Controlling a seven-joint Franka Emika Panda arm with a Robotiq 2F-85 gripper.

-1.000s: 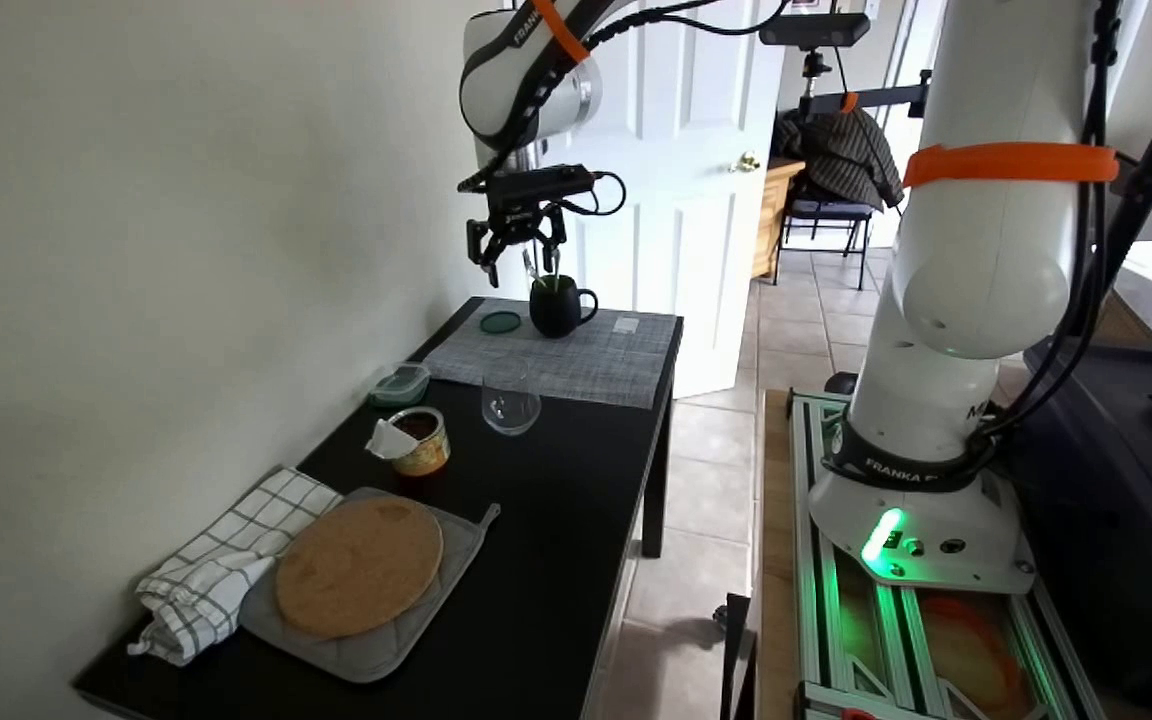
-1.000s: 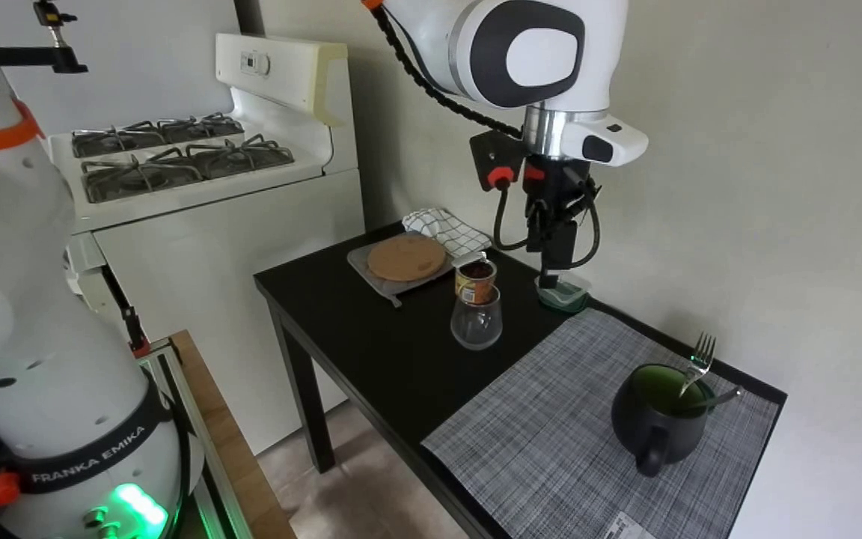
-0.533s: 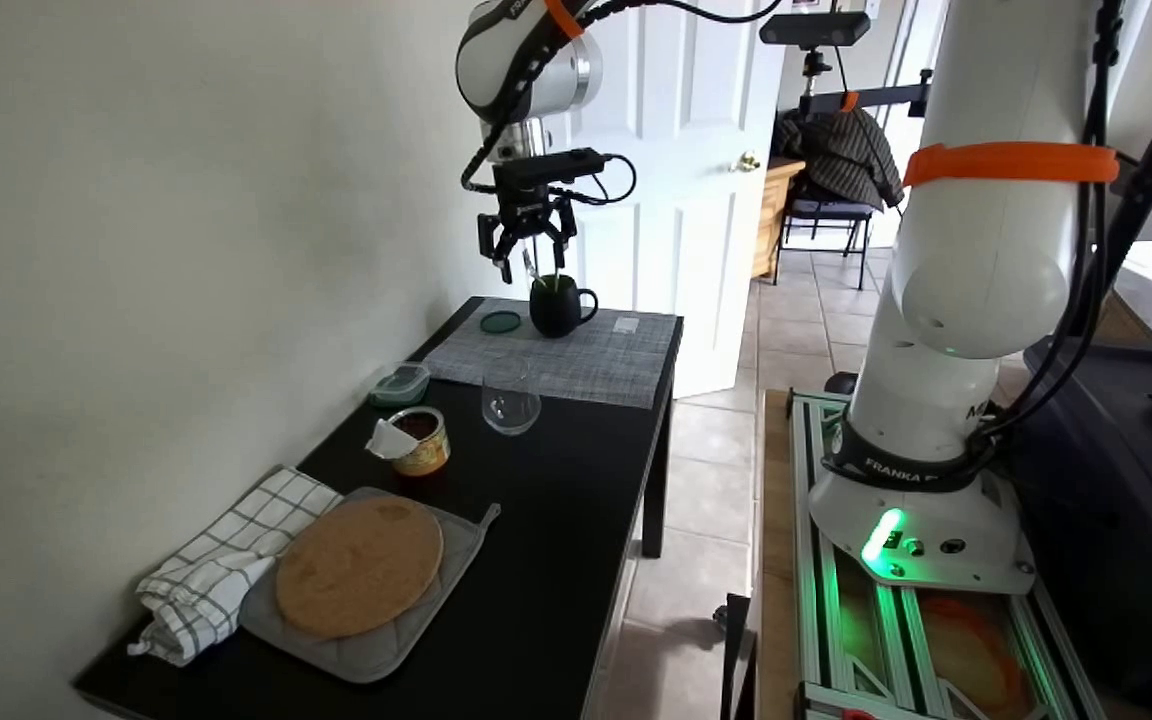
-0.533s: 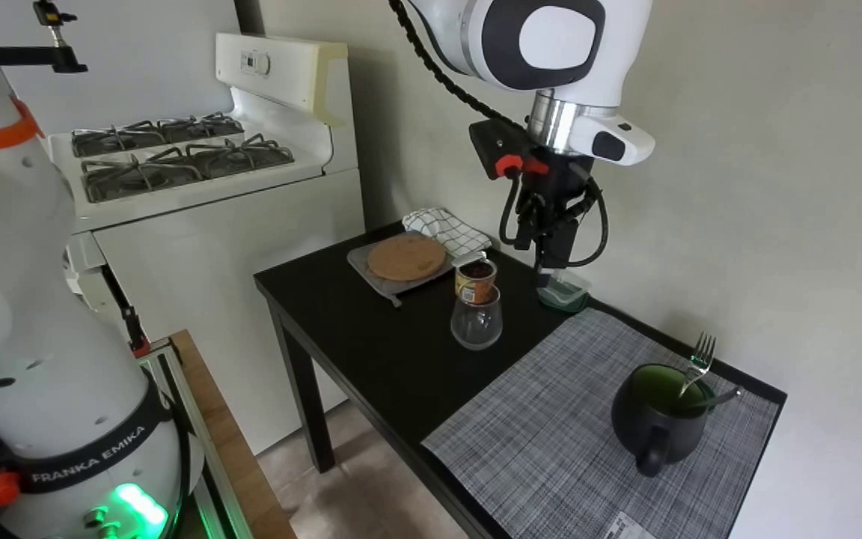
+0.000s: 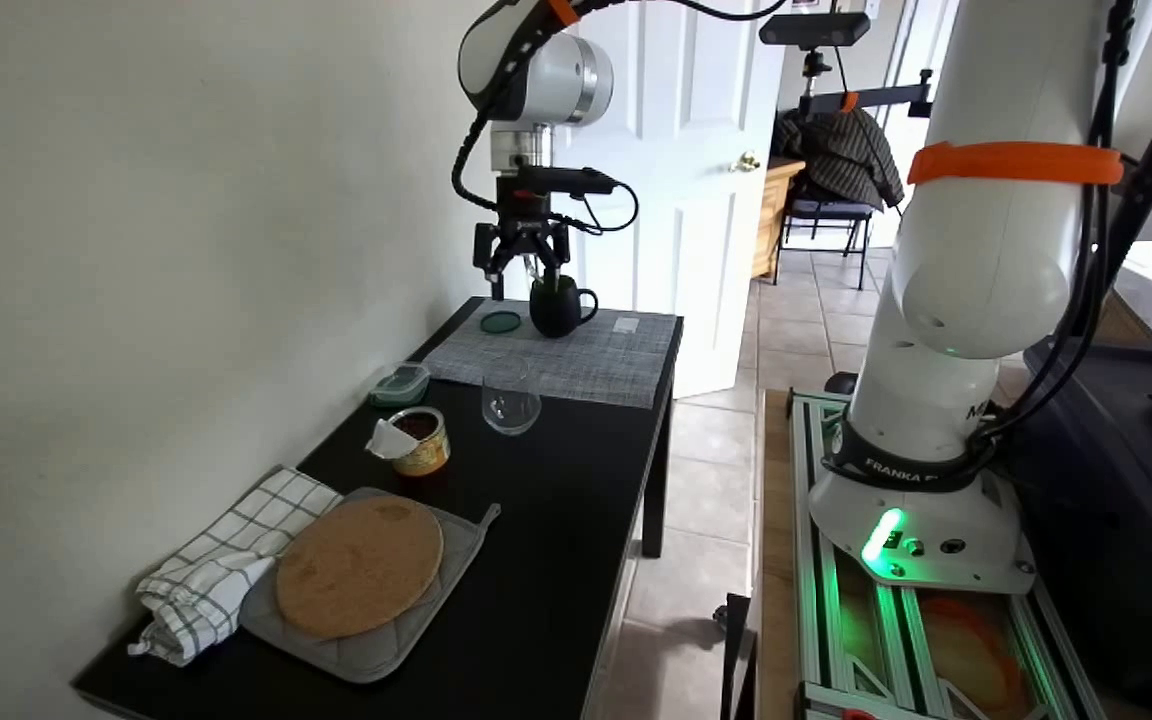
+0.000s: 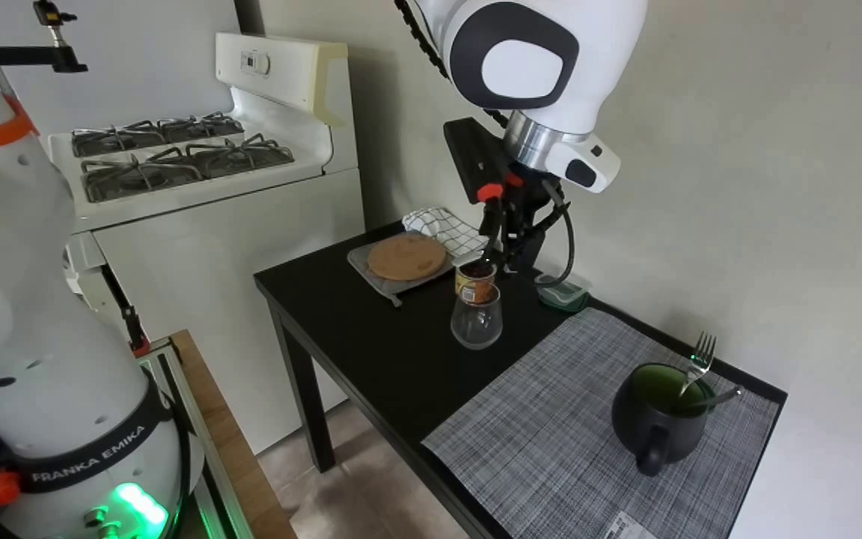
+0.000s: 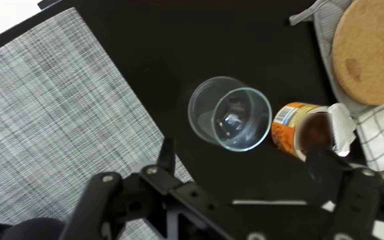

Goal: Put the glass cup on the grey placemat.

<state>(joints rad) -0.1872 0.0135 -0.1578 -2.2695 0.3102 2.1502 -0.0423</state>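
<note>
The glass cup (image 5: 511, 408), clear and stemless, stands upright on the black table, just off the placemat's edge; it shows in both exterior views (image 6: 477, 323). In the wrist view the glass cup (image 7: 235, 123) lies ahead of the fingertips, roughly between their lines. The grey woven placemat (image 5: 586, 365) covers one end of the table (image 6: 528, 427) and fills the left of the wrist view (image 7: 62, 100). My gripper (image 5: 524, 285) is wide open and empty, held above the table near the wall, tilted in an exterior view (image 6: 507, 258). Both fingers show in the wrist view (image 7: 243, 150).
An opened orange can (image 7: 285, 130) stands close beside the cup, near one finger. A black mug with cutlery (image 6: 655, 419) and a green lid (image 5: 501, 322) are on the placemat. A green container (image 6: 564, 293), round tan disc on a grey mat (image 5: 361, 565) and checked cloth (image 5: 236, 560) lie along the wall.
The gripper has shifted away from the mug side toward the can and cup, and its wrist has tilted. It stays open. The cup and other objects have not moved.
</note>
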